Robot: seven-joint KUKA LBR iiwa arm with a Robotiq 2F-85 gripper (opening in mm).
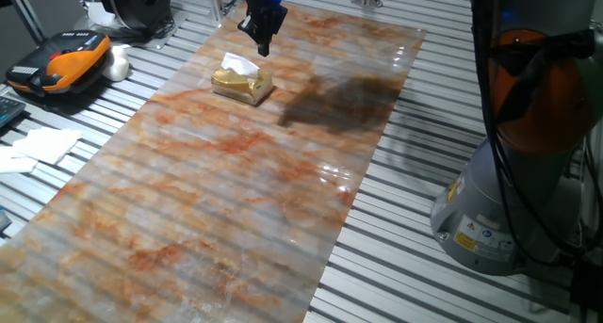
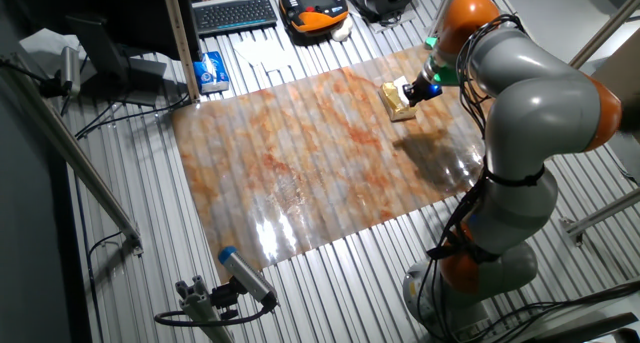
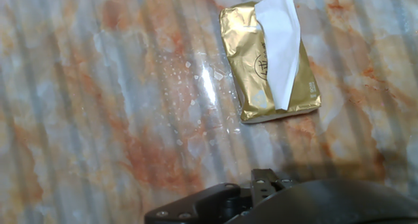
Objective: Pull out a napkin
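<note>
- The napkin [image 3: 279, 44] sticks out of the top of a gold tissue box [image 3: 251, 80] lying on the marbled table [image 1: 236, 201].
- One fixed view shows the gripper [image 1: 263, 48] hovering above the box, not touching.
- The hand view hides the fingers; they are together.

Slatted metal table [image 1: 415, 182] carries marbled orange-grey sheet [image 1: 236, 191]. Golden tissue box [image 1: 242, 84] lies flat on sheet, just below and beside gripper [image 1: 263, 42]; white napkin [image 3: 279, 44] protrudes from box top. White paper sheets [image 1: 42, 144] on slats, well apart from gripper.
</note>
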